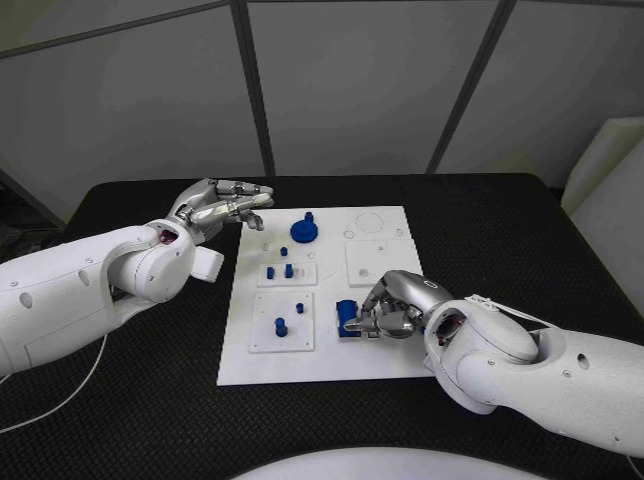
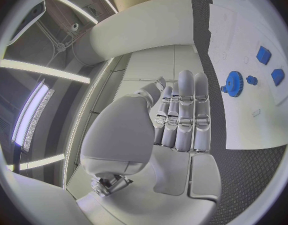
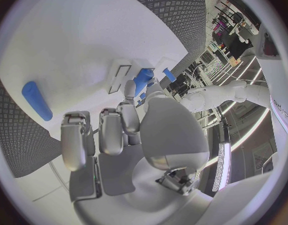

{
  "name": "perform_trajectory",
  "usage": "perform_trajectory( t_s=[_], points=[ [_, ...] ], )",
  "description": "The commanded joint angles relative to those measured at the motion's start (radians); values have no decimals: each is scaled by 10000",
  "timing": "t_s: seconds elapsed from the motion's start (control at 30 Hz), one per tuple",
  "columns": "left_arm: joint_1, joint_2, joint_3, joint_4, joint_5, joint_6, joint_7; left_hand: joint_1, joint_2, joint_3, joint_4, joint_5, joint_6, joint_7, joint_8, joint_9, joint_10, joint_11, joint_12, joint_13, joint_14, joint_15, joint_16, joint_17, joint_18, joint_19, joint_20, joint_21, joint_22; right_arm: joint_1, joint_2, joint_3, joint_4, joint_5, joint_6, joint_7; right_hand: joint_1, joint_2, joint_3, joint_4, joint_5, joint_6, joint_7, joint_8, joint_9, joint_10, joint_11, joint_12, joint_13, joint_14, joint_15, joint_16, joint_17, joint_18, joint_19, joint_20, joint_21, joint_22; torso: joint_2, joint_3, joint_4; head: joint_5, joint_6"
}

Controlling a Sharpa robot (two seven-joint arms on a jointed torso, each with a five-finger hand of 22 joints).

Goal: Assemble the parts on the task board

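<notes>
- We see the right hand (image 1: 384,308) well above the task board (image 1: 322,350) near its right edge, fingers curled above a blue part (image 1: 348,317), presumably to seat it.
- The left hand (image 1: 221,209) hovers off the board's far-left corner above the desk (image 1: 481,230), fingers loosely bent and empty, beside the blue gear (image 1: 306,231).

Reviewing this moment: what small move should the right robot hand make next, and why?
Probably open its fingers above the blue block part. The right robot hand hovers curled over the white task board above that part, while the left robot hand hovers empty at the board's far edge near the blue gear.
</notes>
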Motion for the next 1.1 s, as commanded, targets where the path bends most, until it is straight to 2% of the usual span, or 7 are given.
perform_trajectory(
  t_s=[0.03,0.2,0.47,0.6,0.73,0.93,1.1],
  points=[
    [13,-14,8,26,31,95,29,-45,46,-55,-16,-51,-2,-6,-37,16,-47,30,-48,11,9,51,-44,-17,-131,82,-19,-50,-10,10,-124,0,76,39,-550,381,-11,20,-69,-5,-6,46,50,-70,8,47,20,-17,-50,509,-40,18,-18,-75,1037,-47,27,2635,-6,0,-21,25,-1],
    [13,-73,7,72,31,68,4,-45,46,-55,-16,-51,-2,-6,-37,16,-47,30,-48,11,9,51,-44,-17,-131,82,-19,-50,-10,33,-753,51,204,1830,-684,2007,-473,12,-523,634,-17,-849,333,-351,-188,-593,261,-1434,-1062,374,136,-330,-508,-75,1037,86,27,2635,-8,-4,-45,-9,24],
    [11,-128,5,216,31,-2,31,-28,55,-53,-28,-49,1,-10,-38,18,-45,26,-48,12,9,49,-51,-19,-129,87,-20,-64,-17,171,-2174,415,263,3683,-687,3413,-142,223,-582,571,-4,-1366,483,-348,-445,-625,389,-1523,-1135,438,248,-208,-255,-75,1037,203,27,2635,-23,0,-63,-161,75],
    [8,-104,3,320,31,0,47,-28,55,-53,-28,-49,1,-10,-38,18,-45,26,-48,12,9,49,-51,-19,-129,87,-20,-64,-17,208,-2695,462,300,3230,-719,3145,798,499,-335,109,382,-1553,533,-357,-718,-601,419,-1521,-1145,445,270,-203,-226,-75,1037,232,27,2635,-22,7,-56,-346,78],
    [1,-63,-3,365,31,-2,70,-28,55,-53,-28,-49,1,-10,-38,18,-45,26,-48,12,9,49,-51,-19,-129,87,-20,-64,-17,216,-2881,479,358,1236,-413,2335,1537,710,-154,-262,1966,-1683,581,-356,-1201,-609,427,-1585,-1190,444,282,-215,-219,-75,1037,233,27,2635,-22,22,-115,-449,44],
    [-55,-73,-6,462,31,1,96,-21,68,-51,-32,-48,6,-12,-36,20,-41,24,-45,14,13,47,-53,-20,-128,92,-20,-71,-21,202,-2753,483,394,-296,611,1177,1270,515,-552,-79,1842,-1412,548,-325,-1600,-526,425,-1523,-1162,441,290,-244,-235,-75,1037,259,27,2635,-13,88,-179,-437,35],
    [-82,-86,-11,539,31,104,163,-184,-42,-209,28,-41,-7,-6,-51,22,-46,37,-43,19,20,66,-72,-29,-133,110,-3,-142,-64,92,-2650,480,429,-613,1066,726,1192,421,-729,-14,1696,-1336,547,-323,-1739,-462,426,-1403,-1077,450,287,-230,-201,-75,1037,257,27,2635,-39,48,-135,-491,1]
  ],
)
